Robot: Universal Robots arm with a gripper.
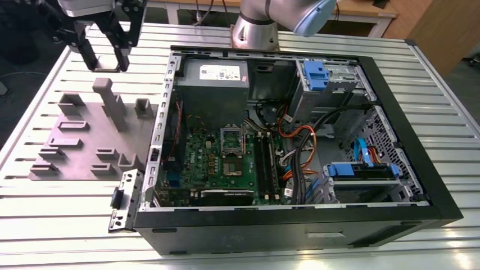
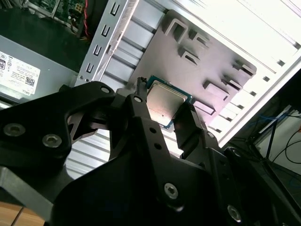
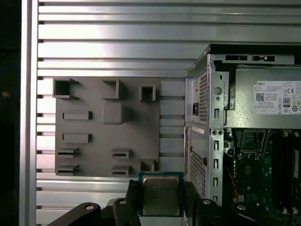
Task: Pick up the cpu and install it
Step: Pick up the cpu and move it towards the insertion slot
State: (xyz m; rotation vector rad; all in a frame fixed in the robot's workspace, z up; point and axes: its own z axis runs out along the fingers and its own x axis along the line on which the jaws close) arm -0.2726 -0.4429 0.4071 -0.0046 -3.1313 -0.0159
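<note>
In the first wrist view the gripper (image 3: pixel 160 189) is clamped on the cpu (image 3: pixel 161 197) by two opposite edges, aloft over the table (image 3: pixel 117 37) near the grey fixture plate (image 3: pixel 138 132); it looks light, stiff and delicate, so the edges suit best.

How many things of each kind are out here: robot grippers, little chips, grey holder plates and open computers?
gripper, shut on the chip: 1
cpu: 1
grey fixture plate: 1
open computer case: 1
Total: 4
</note>
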